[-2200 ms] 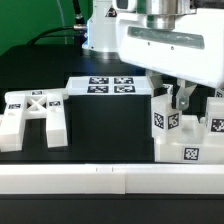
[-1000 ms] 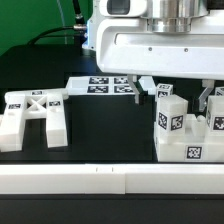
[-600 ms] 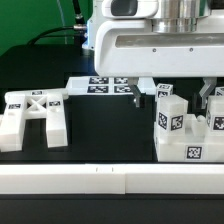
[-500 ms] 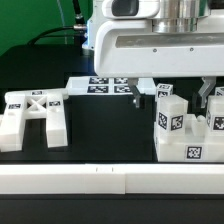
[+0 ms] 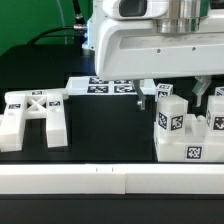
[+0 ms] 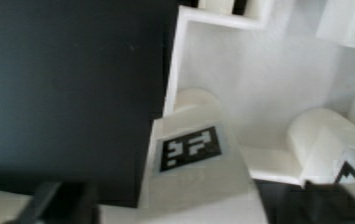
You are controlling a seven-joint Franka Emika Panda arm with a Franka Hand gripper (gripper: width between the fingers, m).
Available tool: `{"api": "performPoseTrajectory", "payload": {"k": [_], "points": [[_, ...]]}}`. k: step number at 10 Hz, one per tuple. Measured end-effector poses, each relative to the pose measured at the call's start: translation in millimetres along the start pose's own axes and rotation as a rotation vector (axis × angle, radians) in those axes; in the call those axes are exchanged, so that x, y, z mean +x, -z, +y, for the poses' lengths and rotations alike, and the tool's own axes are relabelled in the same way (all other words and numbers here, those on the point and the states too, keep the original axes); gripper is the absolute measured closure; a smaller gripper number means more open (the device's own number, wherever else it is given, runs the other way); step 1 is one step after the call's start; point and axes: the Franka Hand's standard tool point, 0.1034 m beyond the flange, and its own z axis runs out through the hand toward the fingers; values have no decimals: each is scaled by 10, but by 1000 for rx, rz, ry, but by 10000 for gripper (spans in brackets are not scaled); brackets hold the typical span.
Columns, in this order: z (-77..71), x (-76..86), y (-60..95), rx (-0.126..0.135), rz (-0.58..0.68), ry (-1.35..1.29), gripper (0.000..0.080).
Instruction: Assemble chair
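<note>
Black desk [image 5: 100, 135] under it, the hand [image 5: 173, 92] has begun narrowing, not yet clenched, straddling the upright chair leg [image 5: 170, 118] just below it: a grasp looks imminent.

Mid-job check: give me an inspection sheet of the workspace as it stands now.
Surface: black table; marker board at the back; white rail along the near edge.
Job's things: frame lying at the exterior view's left; seat at the right, with a tagged leg upright on it.
Clutter: nothing seen.
Grippers: tool open, fingers either side of the leg's top, not touching it.
Cables: dark line behind the arm, probably a cable, off the table.
Surroundings: green backdrop.
</note>
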Motion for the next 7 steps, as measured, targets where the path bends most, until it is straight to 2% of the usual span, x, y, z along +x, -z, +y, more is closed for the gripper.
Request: {"api": "performPoseTrajectory", "payload": {"k": [1,2,7], "points": [[1,-1,-2,0,0,-18,421],[2,-2,-2,0,0,-21,511],[-10,6,0,3,-2,-361,510]]}}
